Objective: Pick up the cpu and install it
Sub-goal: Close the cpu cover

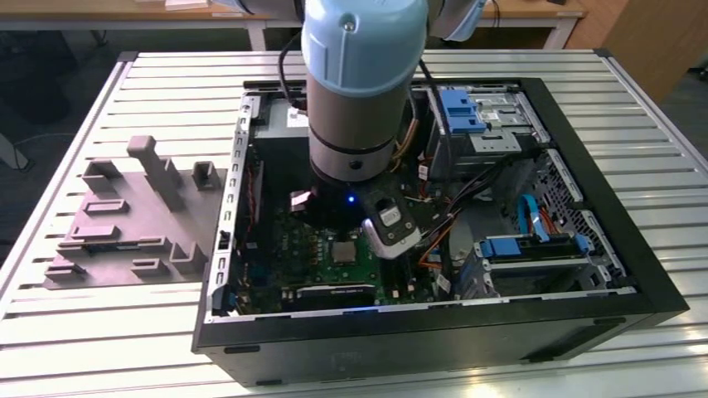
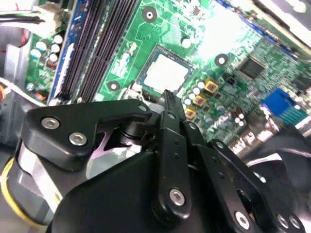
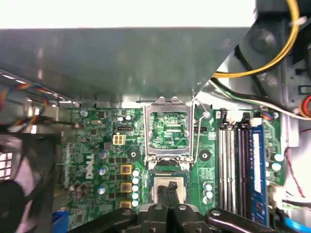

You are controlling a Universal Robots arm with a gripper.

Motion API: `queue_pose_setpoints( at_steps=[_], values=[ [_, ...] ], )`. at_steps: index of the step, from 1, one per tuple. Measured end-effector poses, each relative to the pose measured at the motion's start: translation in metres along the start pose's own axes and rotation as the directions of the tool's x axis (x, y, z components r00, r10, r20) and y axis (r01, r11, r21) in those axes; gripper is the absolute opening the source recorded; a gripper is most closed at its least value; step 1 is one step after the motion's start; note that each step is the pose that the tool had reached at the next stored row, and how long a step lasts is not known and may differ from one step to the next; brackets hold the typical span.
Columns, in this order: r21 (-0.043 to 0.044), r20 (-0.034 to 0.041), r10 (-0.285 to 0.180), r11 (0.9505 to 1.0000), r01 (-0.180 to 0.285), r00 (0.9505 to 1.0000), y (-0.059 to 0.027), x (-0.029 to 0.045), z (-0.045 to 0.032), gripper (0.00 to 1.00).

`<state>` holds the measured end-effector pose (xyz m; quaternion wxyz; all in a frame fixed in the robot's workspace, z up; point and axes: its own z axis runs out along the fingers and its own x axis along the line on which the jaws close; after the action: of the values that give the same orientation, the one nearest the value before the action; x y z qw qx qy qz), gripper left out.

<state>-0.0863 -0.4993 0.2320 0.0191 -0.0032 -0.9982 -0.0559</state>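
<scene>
The gripper point(image 3: 170, 185), its fingers closed together on nothing, is poised just above the socket point(image 3: 167, 173), in which the cpu point(image 3: 159, 190) is already laid. Any contact is best made lightly and squarely, so the chip is not tilted. It is seen as a thin, pale silver square, flat within the socket.

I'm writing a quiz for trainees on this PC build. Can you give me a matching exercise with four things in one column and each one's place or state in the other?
Things:
1 cpu
2 grey tray
3 socket frame
4 gripper

Places or states:
A on the slatted table, outside the case
B flipped open
C seated on the green board
D poised right over the cpu

Pairs: 1-C, 2-A, 3-B, 4-D
</scene>
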Motion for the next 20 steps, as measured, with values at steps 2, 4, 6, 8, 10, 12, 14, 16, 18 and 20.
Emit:
queue_pose_setpoints(
  at_steps=[2,4,6,8,10,12,14,16,18,20],
  values=[
    [0.0,0.0,0.0,1.0,0.0,1.0,0.0003,0.0001,-0.0031,0.11],
    [-0.0004,0.0001,0.0,1.0,0.0,1.0,0.0004,0.0001,-0.0033,0.11],
    [0.0,0.0,0.0,1.0,0.0,1.0,0.0004,0.0001,-0.0039,0.11],
    [0.0001,-0.0001,0.0,1.0,0.0,1.0,0.0005,0.0002,-0.0046,0.11],
    [0.0001,-0.0001,0.0,1.0,0.0,1.0,0.0006,0.0002,-0.0058,0.11],
    [0.0,0.0,0.0,1.0,0.0,1.0,0.0009,0.0003,-0.0083,0.11],
    [0.0,0.0,0.0,1.0,0.0,1.0,0.0013,0.0005,-0.0116,0.11],
    [-0.0003,0.0001,0.0,1.0,0.0,1.0,0.0014,0.0005,-0.0122,0.11],
    [0.0002,-0.0001,0.0,1.0,0.0,1.0,0.0015,0.0005,-0.0135,0.11],
    [0.0,0.0,0.0,1.0,0.0,1.0,0.0016,0.0006,-0.0147,0.11]
  ],
)
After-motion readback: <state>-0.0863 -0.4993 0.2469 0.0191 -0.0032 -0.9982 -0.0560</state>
